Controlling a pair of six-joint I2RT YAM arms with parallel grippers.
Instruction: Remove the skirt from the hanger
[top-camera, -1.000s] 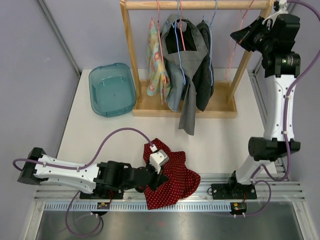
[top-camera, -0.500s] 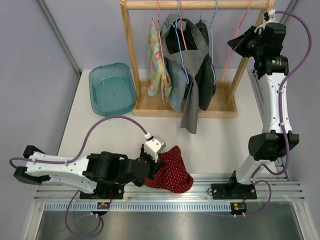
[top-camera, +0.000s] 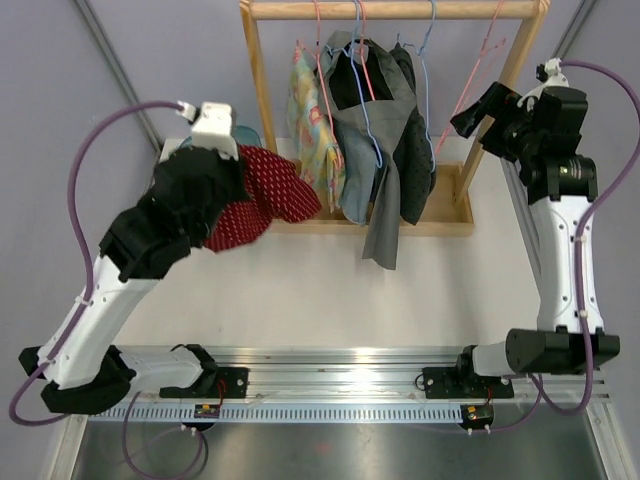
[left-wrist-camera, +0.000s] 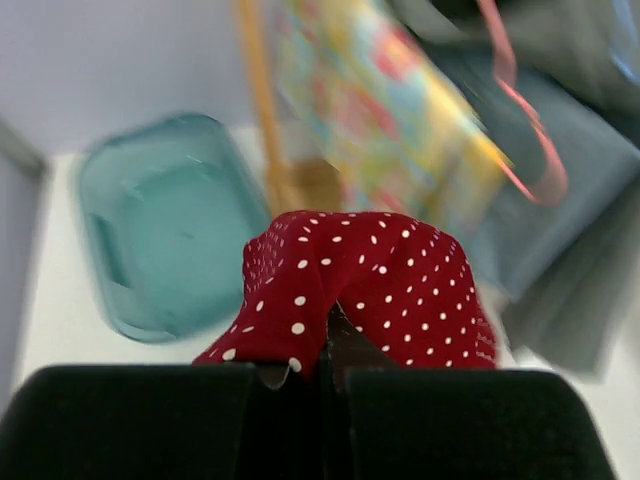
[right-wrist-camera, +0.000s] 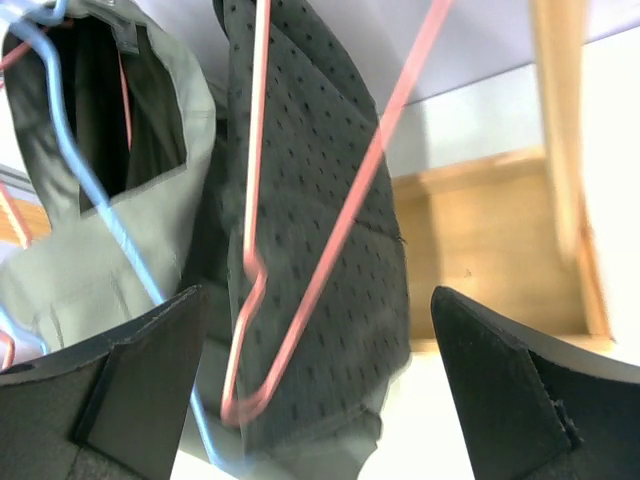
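Observation:
The red skirt (top-camera: 268, 188) with white dots hangs bunched from my left gripper (top-camera: 238, 168), which is raised at the back left beside the rack. In the left wrist view the left gripper (left-wrist-camera: 328, 352) is shut on a fold of the skirt (left-wrist-camera: 385, 270), above the teal basin (left-wrist-camera: 160, 220). A bare pink hanger (top-camera: 476, 60) hangs at the right end of the rail. My right gripper (top-camera: 472, 110) stands open just to its right. In the right wrist view the hanger (right-wrist-camera: 300, 270) swings between the wide-apart fingers of the right gripper (right-wrist-camera: 318, 295), touching neither.
A wooden rack (top-camera: 258, 90) at the back carries a floral garment (top-camera: 310, 110), a grey one (top-camera: 365, 150) and a dark one (top-camera: 410, 150) on hangers. The rack's base board (top-camera: 440, 210) lies on the white table (top-camera: 300, 290).
My left arm has lifted the skirt from the table's front edge up and back to the left, over the basin. My right gripper has opened and moved down off the hanger.

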